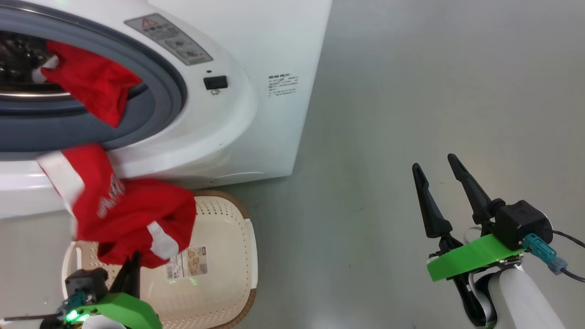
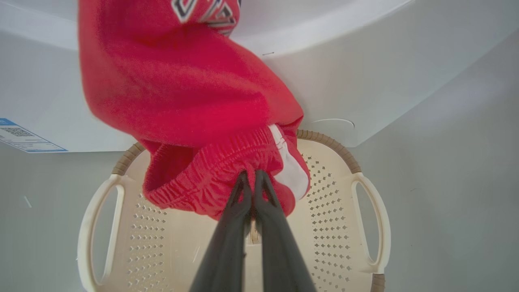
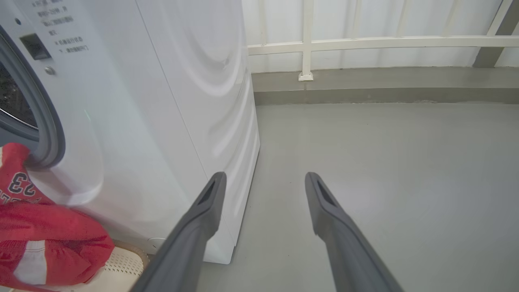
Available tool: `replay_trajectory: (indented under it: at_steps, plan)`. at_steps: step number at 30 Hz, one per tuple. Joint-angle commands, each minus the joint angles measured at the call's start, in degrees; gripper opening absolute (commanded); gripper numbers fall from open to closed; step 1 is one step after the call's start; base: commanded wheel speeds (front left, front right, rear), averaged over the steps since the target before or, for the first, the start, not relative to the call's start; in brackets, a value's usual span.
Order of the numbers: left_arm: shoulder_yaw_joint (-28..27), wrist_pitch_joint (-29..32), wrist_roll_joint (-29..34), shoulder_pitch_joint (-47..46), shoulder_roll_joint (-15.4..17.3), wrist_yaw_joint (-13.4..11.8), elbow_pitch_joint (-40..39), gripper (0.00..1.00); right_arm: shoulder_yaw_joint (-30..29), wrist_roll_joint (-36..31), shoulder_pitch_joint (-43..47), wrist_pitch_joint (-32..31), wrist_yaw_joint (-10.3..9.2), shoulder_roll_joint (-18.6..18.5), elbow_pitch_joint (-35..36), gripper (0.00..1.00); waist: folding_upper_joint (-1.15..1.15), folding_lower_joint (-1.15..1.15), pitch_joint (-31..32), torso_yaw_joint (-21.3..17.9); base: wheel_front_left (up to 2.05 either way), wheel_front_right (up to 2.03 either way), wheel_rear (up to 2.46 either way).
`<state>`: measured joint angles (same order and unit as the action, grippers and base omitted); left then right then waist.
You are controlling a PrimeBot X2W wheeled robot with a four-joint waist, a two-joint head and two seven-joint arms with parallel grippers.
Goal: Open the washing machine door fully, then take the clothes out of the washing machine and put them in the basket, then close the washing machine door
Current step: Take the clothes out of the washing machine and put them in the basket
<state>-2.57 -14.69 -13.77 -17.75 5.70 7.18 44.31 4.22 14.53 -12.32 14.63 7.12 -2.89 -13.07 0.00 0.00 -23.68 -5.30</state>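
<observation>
At the far left, the steel drum (image 1: 18,59) shows behind the grey gasket (image 1: 157,103) of the washer (image 1: 256,119). The clothes (image 1: 91,87) are in two red lots. One hangs out of the drum across the gasket's lower lip. A second bundle (image 1: 132,214), blurred and with white stripes and white lettering, trails from the washer's front edge down over the basket (image 1: 228,256).

The left gripper (image 1: 132,267) rises from the lower left, its fingers pinched together on the bundle's gathered elastic hem. In the left wrist view this hem bunches around the fingertips (image 2: 243,182), and the fabric hangs above the basket's perforated bottom, between its two side handles. Whether the cloth touches the basket I cannot tell. The basket stands on the grey floor (image 1: 411,91), tight against the washer's foot, and has a sticker (image 1: 187,262) on its bottom.

Further right on the washer's face are a grey warning label (image 1: 169,39) and a small black latch slot (image 1: 215,82), with small print beside the slot.

At the lower right, well apart from the washer and basket, the right gripper (image 1: 434,162) hangs over bare floor. Its fingers are spread wide and it holds nothing.
</observation>
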Motion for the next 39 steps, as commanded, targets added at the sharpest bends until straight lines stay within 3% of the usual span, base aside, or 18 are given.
replay_trajectory:
  at_steps: [1, 14, 18, 35, 36, 38, 39]
  plan:
    - [-1.02, -0.3, -0.3, -1.22, 1.91, 0.3, 1.07, 0.0, 1.22, 0.31, -1.36, 0.37, 0.36, 0.02, 1.59, 1.0, 0.0, 0.0, -1.03, -0.33, 0.0, 0.0, 0.0]
    - [5.6, -0.3, -3.43, -9.91, 3.91, 0.31, 14.13, 0.0, 2.1, 0.24, -3.52, 0.37, 0.36, 0.02, 2.26, 1.0, 0.0, 0.0, -5.85, -1.36, 0.0, 0.0, 0.0]
    - [8.81, -0.3, -6.69, -16.48, 6.6, 0.31, 19.41, 0.0, 3.0, 0.34, -6.23, 0.37, 0.36, 0.02, 3.22, 1.0, 0.0, 0.0, -12.1, -2.35, 0.0, 0.0, 0.0]
    - [13.27, -0.3, -11.33, -21.23, 7.81, 0.31, 23.32, 0.0, 3.47, 0.34, -7.92, 0.37, 0.36, 0.02, 3.58, 1.0, 0.0, 0.0, -15.12, -2.24, 0.0, 0.0, 0.0]
    - [13.54, -0.3, -11.69, -21.36, 7.85, 0.31, 23.49, 0.07, 3.46, 0.31, -7.95, 0.37, 0.36, 0.02, 3.58, 1.0, 0.0, 0.0, -15.14, -2.22, 0.0, 0.0, 0.0]
    - [14.14, -0.3, -12.37, -21.5, 7.86, 0.31, 23.72, 0.3, 3.38, 0.22, -7.92, 0.37, 0.36, 0.02, 3.54, 1.0, 0.0, 0.0, -15.0, -2.12, 0.0, 0.0, 0.0]
    - [14.39, -0.3, -12.72, -21.56, 7.88, 0.31, 23.73, 0.78, 3.32, 0.19, -7.89, 0.37, 0.36, 0.02, 3.52, 1.0, 0.0, 0.0, -14.92, -2.06, 0.0, 0.0, 0.0]
